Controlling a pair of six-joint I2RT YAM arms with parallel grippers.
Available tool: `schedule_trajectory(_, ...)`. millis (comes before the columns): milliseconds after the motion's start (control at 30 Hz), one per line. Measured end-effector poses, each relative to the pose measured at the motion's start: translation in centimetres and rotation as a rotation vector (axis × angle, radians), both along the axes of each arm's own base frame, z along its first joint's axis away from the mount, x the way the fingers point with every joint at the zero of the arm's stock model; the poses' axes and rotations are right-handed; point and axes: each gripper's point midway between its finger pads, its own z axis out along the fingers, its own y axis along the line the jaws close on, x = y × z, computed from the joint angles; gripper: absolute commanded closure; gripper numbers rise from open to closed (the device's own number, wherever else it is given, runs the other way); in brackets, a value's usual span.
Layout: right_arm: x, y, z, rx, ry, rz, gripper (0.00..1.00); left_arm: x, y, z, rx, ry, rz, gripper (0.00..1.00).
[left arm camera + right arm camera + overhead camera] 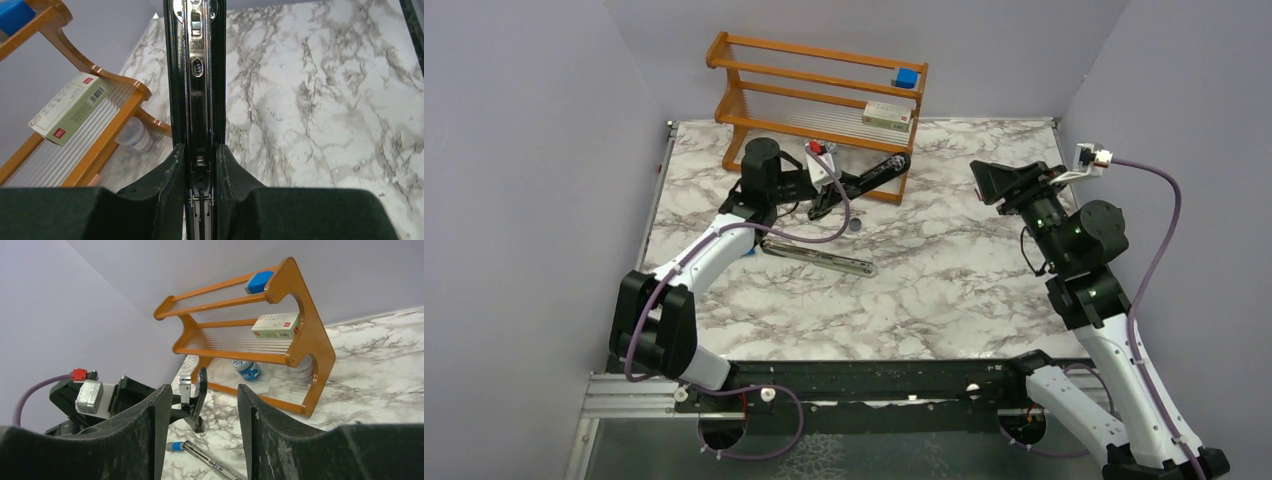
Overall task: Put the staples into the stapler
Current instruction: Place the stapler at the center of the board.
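My left gripper [824, 195] is shut on the stapler [864, 178], holding it above the table in front of the rack. In the left wrist view the black bar and its silver channel [197, 75] run straight out from between the shut fingers [175, 170]. My right gripper [980, 183] hangs raised over the table's right side, open, with nothing between its fingers. From there I see the held stapler [200, 390] standing on end at the left gripper. The staples are out of view.
A long silver rail with a small blue object near its end lies on the marble table [944, 290] below the left gripper. The wooden rack [824, 75] at the back holds a green-and-white box [887, 116] and a blue block [906, 77]. A small jar [246, 369] sits under it.
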Motion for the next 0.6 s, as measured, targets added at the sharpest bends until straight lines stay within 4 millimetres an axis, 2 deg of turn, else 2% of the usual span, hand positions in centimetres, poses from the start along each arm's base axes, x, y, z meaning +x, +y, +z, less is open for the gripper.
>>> schedule_trajectory(233,0.4,0.0,-1.2,-0.031,0.034,-0.004,0.46,0.3,1.4,-1.7,0.272,-0.109,-0.100,1.00)
schedule_trajectory(433,0.4,0.2,-2.0,-0.044,0.059,0.004,0.46,-0.5,3.4,-7.1,0.464,-0.092,-0.171,1.00)
schedule_trajectory(600,0.4,0.3,-2.8,-0.051,0.078,0.011,0.46,0.3,4.7,-11.1,0.617,-0.051,-0.233,1.00)
